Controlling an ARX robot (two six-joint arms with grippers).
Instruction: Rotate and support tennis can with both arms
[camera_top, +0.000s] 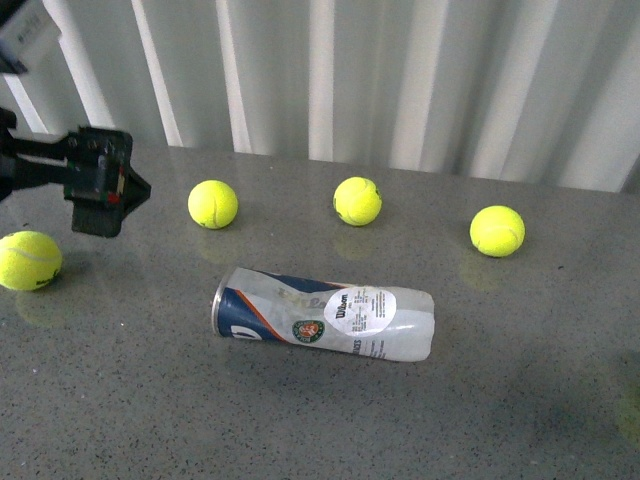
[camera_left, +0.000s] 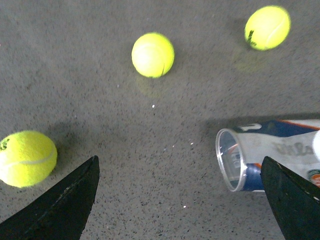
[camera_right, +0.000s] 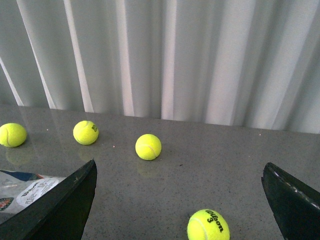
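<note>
The tennis can (camera_top: 322, 316) lies on its side mid-table, a clear tube with a navy label, an orange stripe and a round white sticker. Its rimmed mouth points left. My left arm (camera_top: 97, 180) hovers at the far left, well apart from the can. In the left wrist view my left gripper (camera_left: 180, 200) is open and empty above the table. The can's open mouth (camera_left: 234, 160) lies just inside one fingertip (camera_left: 292, 200). My right gripper (camera_right: 177, 205) is open and empty, with the can's end (camera_right: 27, 189) partly hidden behind one finger (camera_right: 60, 210). The right arm is out of the front view.
Yellow tennis balls lie on the grey table (camera_top: 120, 400): one at far left (camera_top: 30, 260) and three in a row behind the can (camera_top: 213, 204), (camera_top: 357, 201), (camera_top: 497, 231). Another ball marked "3" (camera_right: 208, 225) lies between the right gripper's fingers. White curtains (camera_top: 400, 70) close the back.
</note>
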